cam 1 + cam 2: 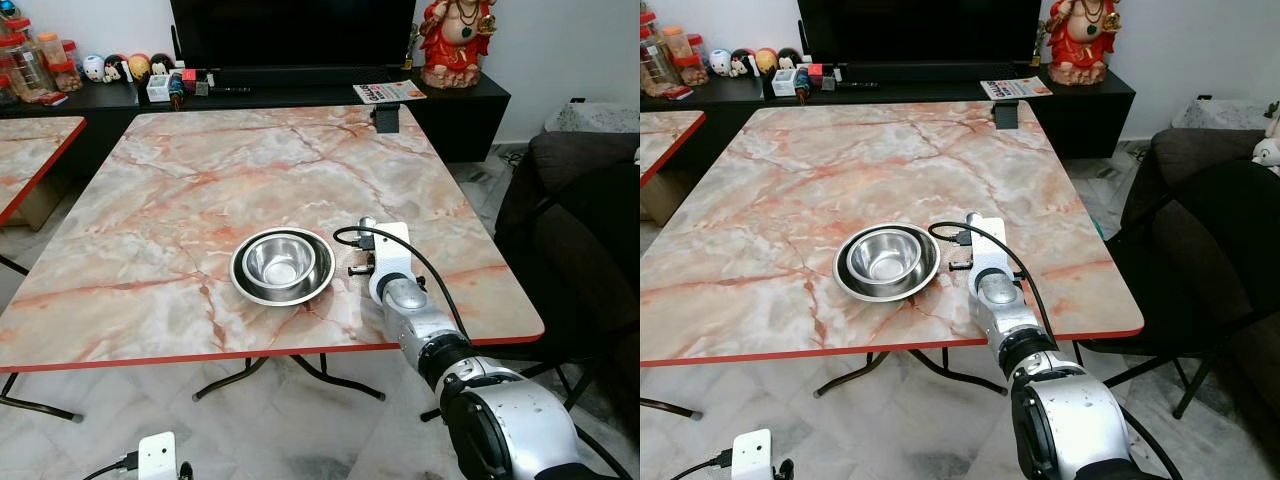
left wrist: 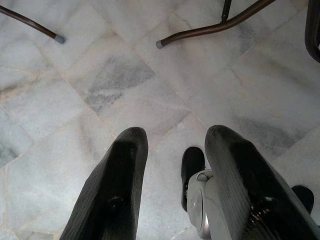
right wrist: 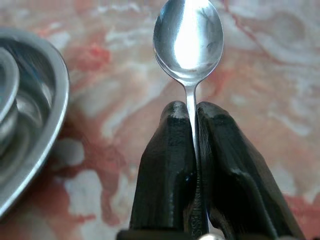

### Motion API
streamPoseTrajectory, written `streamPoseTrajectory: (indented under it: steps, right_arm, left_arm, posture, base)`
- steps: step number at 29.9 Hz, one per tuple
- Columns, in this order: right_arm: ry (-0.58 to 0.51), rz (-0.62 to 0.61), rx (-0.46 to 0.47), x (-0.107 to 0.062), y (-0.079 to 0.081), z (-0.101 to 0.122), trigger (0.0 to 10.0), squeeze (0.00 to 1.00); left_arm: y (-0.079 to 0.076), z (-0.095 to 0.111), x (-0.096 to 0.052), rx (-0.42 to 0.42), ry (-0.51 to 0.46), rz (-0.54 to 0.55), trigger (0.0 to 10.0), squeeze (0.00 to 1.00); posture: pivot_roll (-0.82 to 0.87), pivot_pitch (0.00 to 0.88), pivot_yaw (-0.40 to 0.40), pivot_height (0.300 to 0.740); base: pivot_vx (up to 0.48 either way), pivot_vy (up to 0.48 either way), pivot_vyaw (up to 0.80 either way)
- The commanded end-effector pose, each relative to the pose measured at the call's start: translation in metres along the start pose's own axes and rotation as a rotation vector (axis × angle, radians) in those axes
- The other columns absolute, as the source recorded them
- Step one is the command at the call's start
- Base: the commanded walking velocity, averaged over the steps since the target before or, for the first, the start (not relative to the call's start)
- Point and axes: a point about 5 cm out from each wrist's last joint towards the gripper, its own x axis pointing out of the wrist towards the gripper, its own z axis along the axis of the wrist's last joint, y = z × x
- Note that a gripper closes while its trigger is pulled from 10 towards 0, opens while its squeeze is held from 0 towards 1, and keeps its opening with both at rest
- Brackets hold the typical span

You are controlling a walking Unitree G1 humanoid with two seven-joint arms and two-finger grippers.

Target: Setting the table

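While a steel bowl (image 1: 278, 262) already sits inside a steel plate (image 1: 318, 284) near the front edge of the table (image 1: 180, 200), the setting looks only partly done: the spoon (image 3: 188, 37) is not yet laid down. The right gripper (image 3: 192, 125) has its two black fingers clamped together on the spoon's handle, with the spoon's bowl sticking out past the fingertips above the tabletop, just to the right of the plate. What seems left is to put the spoon down beside the plate; no cup or other cutlery is on the table. The left gripper (image 2: 172, 150) hangs low over the floor (image 2: 125, 80), its fingers apart and holding nothing.

The table is a pink and orange marble-patterned top with a red edge, on folding metal legs. A second table of the same pattern (image 1: 25, 150) stands to the left. At the far side a long black cabinet (image 1: 300, 95) carries a dark television (image 1: 290, 30), jars (image 1: 25, 60), small figures and a red statue (image 1: 455, 40). A dark chair (image 1: 580, 220) stands on the right, and the floor is pale marble tile.
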Motion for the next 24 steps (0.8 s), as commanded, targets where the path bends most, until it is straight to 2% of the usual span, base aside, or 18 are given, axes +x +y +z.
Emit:
streamPoseTrajectory:
  steps: [1, 4, 8, 16, 24]
  right_arm:
    - [-0.049, 0.006, -0.007, 0.001, 0.001, 0.013, 10.0, 0.0]
    - [-0.051, 0.0, -0.028, 0.001, -0.001, 0.012, 10.0, 0.0]
    - [-0.055, 0.009, -0.004, 0.001, -0.002, 0.009, 10.0, 0.0]
    - [-0.065, -0.008, 0.037, 0.0, -0.006, 0.008, 10.0, 0.0]
    - [-0.063, -0.059, 0.079, 0.0, -0.016, 0.007, 10.0, 0.0]
  left_arm:
    - [0.005, -0.004, -0.001, -0.013, 0.016, 0.024, 10.0, 0.0]
    - [0.005, -0.003, -0.001, -0.013, 0.013, 0.025, 10.0, 0.0]
    - [0.006, -0.002, 0.0, -0.01, 0.01, 0.024, 10.0, 0.0]
    - [0.006, -0.001, 0.0, -0.005, 0.005, 0.022, 10.0, 0.0]
    - [0.006, 0.0, 0.0, -0.005, 0.003, 0.018, 10.0, 0.0]
  posture:
    - [0.02, 0.0, -0.017, 0.732]
    - [0.02, 0.0, -0.015, 0.732]
    - [0.01, 0.0, -0.011, 0.732]
    - [0.01, 0.0, -0.006, 0.732]
    - [0.0, 0.0, -0.001, 0.732]
  base:
    - [0.0, 0.0, 0.0]
    - [0.0, 0.0, 0.0]
    - [0.0, 0.0, 0.8]
    - [0.0, 0.0, 0.0]
    - [0.247, 0.0, -0.06]
